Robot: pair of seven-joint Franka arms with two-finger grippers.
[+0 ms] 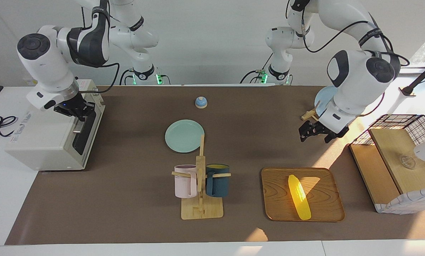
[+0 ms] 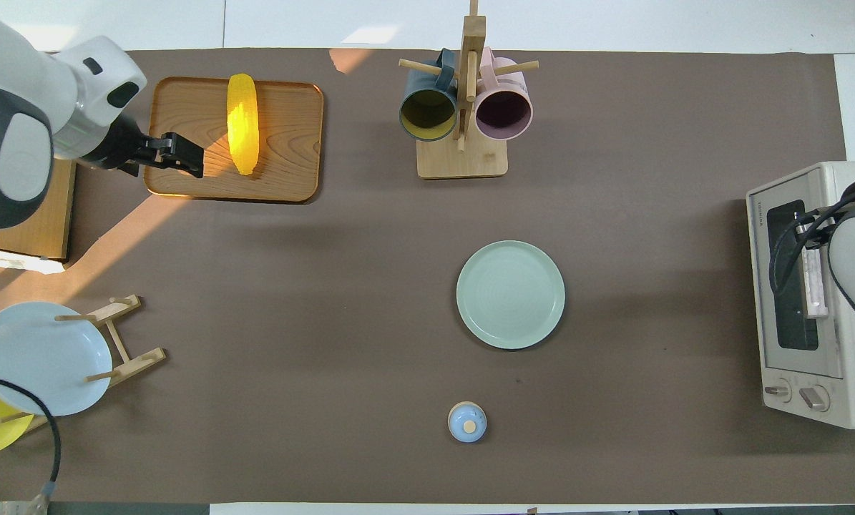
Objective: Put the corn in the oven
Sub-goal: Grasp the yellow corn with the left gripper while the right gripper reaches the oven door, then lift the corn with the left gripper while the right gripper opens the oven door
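We have the right gripper [image 1: 80,111] down at the top edge of the oven [image 1: 52,131], jaws closed at the door handle [image 1: 79,122] — whether they truly have the bar pinched we cannot tell, since the wrist covers it. The door looks shut, the oven sitting at the right arm's end of the worktop.

At the other end, the left gripper [image 1: 314,132] hangs with jaws open over bare worktop, between the plate rack [image 2: 123,342] and the wooden tray [image 1: 302,193]. The corn [image 1: 299,196] lies untouched on that tray, lengthwise across it, close to the edge of the worktop farthest from the robots.

Now the risks. If the grip on the handle is shallow, a pull could slip off and leave the door closed — or drag the whole light oven along the worktop instead of swinging the door down. The corn is glossy and tapered; we judge that a pinch near an end could squirt it out and send it rolling off the tray. The carry runs the whole length of the worktop, past the mug stand [image 1: 201,188] and green plate [image 1: 184,136], so a low path could clip them. And both arms meeting at the oven could collide.
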